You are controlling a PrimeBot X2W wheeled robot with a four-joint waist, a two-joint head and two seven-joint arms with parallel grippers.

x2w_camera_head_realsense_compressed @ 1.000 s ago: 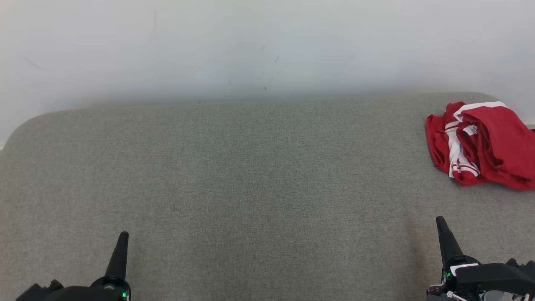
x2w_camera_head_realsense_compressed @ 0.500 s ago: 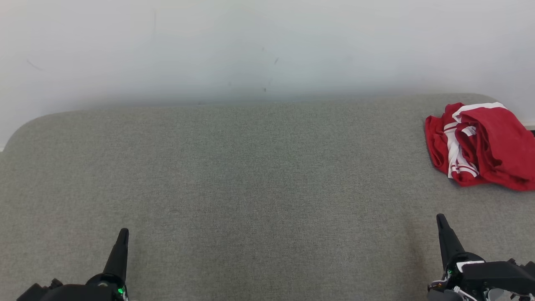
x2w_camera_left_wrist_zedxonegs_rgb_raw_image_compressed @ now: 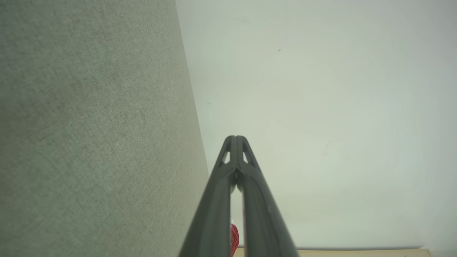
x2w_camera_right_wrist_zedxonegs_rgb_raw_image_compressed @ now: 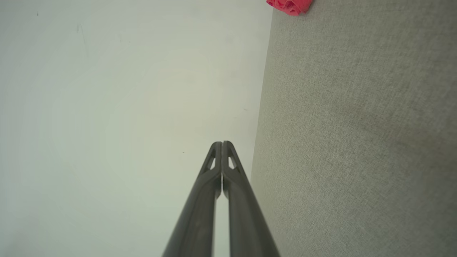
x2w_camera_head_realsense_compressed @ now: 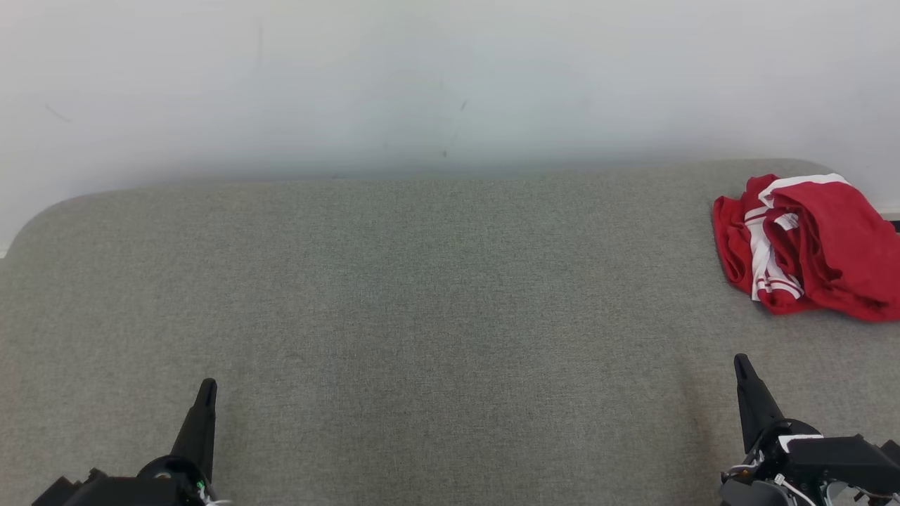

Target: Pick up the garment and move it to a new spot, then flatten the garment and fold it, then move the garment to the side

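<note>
You've got the crumpled red-and-white cloth garment (x2w_camera_head_realsense_compressed: 808, 246) on the flat grey fabric surface (x2w_camera_head_realsense_compressed: 422, 316) at 2 o'clock, plain white wall (x2w_camera_head_realsense_compressed: 422, 70) behind at 12, the left gripper (x2w_camera_head_realsense_compressed: 207, 385) near 7, the right gripper (x2w_camera_head_realsense_compressed: 740, 362) near 5.

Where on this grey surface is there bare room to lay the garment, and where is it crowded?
The grey surface is bare from its left edge across the middle, between the wall and the left gripper and right gripper. Only the far right corner is crowded, by the red garment.
</note>
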